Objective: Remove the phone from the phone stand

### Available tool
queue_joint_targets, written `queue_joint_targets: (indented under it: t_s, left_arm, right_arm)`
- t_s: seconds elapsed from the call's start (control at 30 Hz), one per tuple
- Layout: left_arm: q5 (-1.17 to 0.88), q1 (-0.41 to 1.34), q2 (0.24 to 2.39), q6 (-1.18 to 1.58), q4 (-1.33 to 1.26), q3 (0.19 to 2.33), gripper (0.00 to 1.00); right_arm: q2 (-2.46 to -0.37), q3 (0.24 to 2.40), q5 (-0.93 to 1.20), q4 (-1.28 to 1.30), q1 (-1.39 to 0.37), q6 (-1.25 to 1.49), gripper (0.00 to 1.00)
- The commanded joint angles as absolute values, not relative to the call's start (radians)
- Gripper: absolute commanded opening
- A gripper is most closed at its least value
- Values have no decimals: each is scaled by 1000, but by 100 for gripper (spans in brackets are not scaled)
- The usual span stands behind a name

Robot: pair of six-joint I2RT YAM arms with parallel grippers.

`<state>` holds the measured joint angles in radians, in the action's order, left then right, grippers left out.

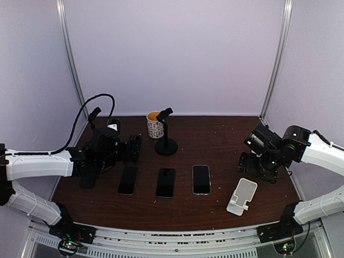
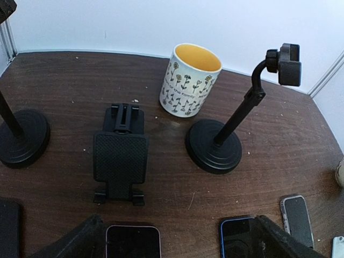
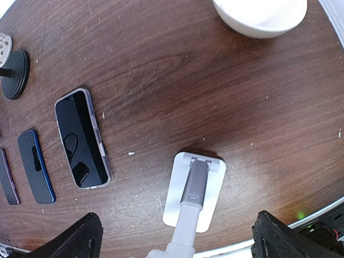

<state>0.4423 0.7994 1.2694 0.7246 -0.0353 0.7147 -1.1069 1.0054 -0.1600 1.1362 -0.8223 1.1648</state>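
Note:
Three phones lie flat on the brown table: a purple-edged one [image 1: 128,179], a blue-edged one [image 1: 165,183] and a clear-cased one [image 1: 201,179]. No phone rests on any stand. An empty white phone stand [image 1: 242,196] is at the right front. My right gripper [image 1: 258,163] hovers behind it, open and empty; in the right wrist view the white stand [image 3: 194,188] lies between the fingers [image 3: 75,239]. My left gripper [image 1: 122,152] is open and empty above the left phone [image 2: 133,241], facing an empty black folding stand [image 2: 120,156].
A flowered mug [image 1: 155,124] and a black gooseneck holder [image 1: 166,144] stand at the back middle. Another black round base [image 2: 21,137] is at the left. A white bowl [image 3: 260,13] is at the far right. White walls enclose the table.

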Motion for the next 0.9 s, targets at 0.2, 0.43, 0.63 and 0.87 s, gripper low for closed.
queue_joint_targets:
  t_s: [0.2,0.43,0.63,0.87]
  left_arm:
    - [452,793,1252,735,-76,709,98]
    - [458,793,1243,722,-66,711,98]
    - [451,793,1252,726,-68,711,98]
    - [450,793,1258,720,-67,719,98]
  right_arm:
    - [-1149,977,-134,1199,-906,1358,100]
    - [-1189,937,-102,1151,-967,1423,100]
    - [-1225,942,-94,1142,-985,1438,100]
    - [-1224,931,-89,1105,-985,1455,84]
